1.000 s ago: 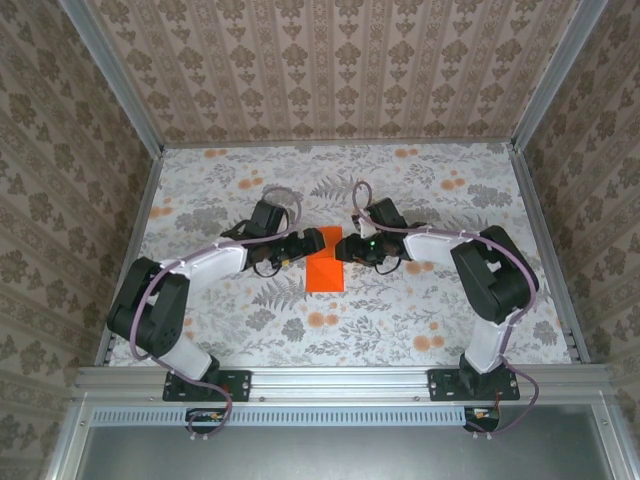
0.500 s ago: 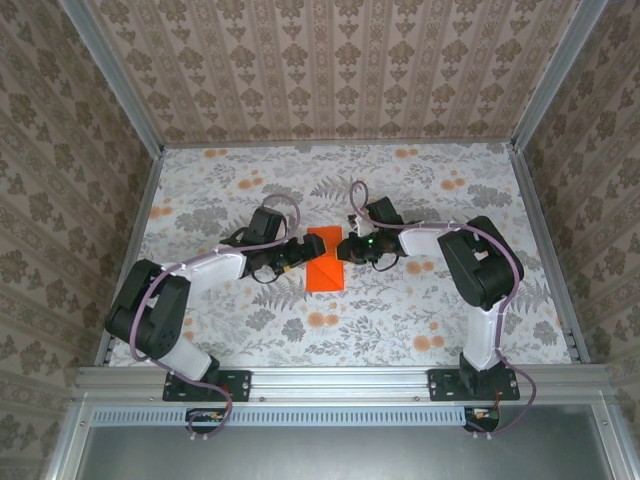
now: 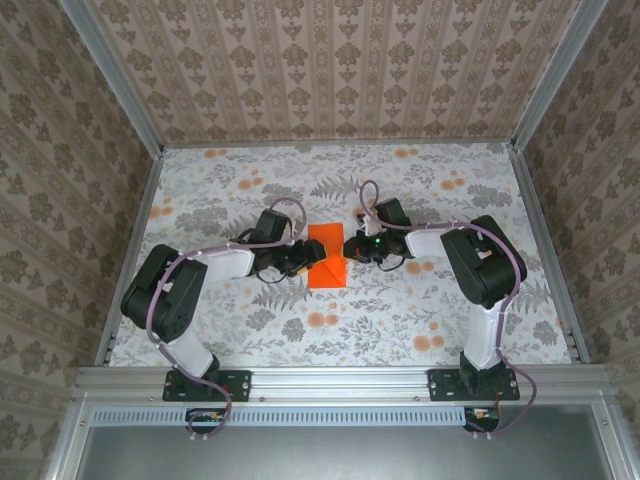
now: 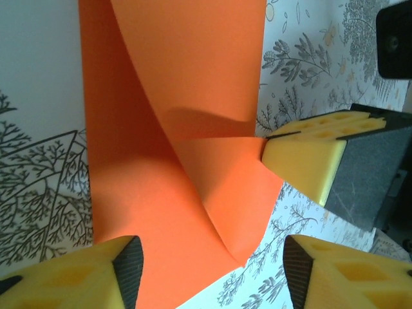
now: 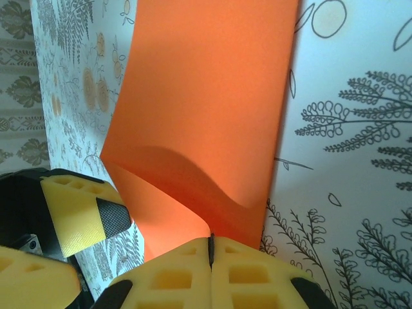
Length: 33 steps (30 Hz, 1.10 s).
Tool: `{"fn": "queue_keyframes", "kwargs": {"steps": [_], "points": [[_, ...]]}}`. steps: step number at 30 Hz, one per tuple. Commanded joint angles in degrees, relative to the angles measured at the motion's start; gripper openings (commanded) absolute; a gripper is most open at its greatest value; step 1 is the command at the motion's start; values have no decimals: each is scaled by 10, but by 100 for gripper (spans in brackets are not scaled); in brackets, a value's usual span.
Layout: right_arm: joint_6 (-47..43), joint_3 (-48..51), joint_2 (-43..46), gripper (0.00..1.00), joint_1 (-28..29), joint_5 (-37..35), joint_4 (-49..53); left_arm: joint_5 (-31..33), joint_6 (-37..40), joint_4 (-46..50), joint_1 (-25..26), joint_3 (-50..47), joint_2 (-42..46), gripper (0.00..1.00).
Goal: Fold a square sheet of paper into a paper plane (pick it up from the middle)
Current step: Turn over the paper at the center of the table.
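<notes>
Low: left arm (image 3: pixel 215 262), paper (image 3: pixel 326 272), right arm (image 3: pixel 440 241).

Left claw (image 4: pixel 211 252) spread, right claw (image 5: pixel 211 250) pinched.

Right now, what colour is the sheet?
Plain vivid orange; the sheet shows best in the left wrist view.

Overhead view far back — 2 wrist views share the sheet (image 4: pixel 177 96) close-up.
</notes>
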State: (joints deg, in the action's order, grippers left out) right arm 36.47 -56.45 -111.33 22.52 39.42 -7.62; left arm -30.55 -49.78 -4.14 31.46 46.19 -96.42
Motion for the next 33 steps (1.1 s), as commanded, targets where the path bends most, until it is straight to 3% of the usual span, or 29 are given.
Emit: {"fn": "queue_keyframes", "kwargs": {"steps": [1, 12, 18, 21, 26, 30, 33], "points": [[6, 7, 11, 7, -4, 11, -11, -22, 9, -13, 2, 30, -20, 56], [3, 7, 12, 7, -7, 14, -3, -50, 39, -3, -10, 70, -77, 44], [4, 6, 17, 11, -8, 16, -1, -59, 42, -18, -11, 76, -96, 31], [5, 5, 32, 22, -9, 12, 10, -78, 45, -22, -11, 83, -104, 24], [-28, 18, 115, 52, -10, -66, 81, -67, 61, -4, -11, 92, -102, 9], [-61, 30, 197, 63, -11, -151, 141, -35, 97, 45, -12, 102, -75, 5], [-68, 42, 250, 70, -13, -215, 170, 3, 141, 138, -11, 125, -36, 4]]}}
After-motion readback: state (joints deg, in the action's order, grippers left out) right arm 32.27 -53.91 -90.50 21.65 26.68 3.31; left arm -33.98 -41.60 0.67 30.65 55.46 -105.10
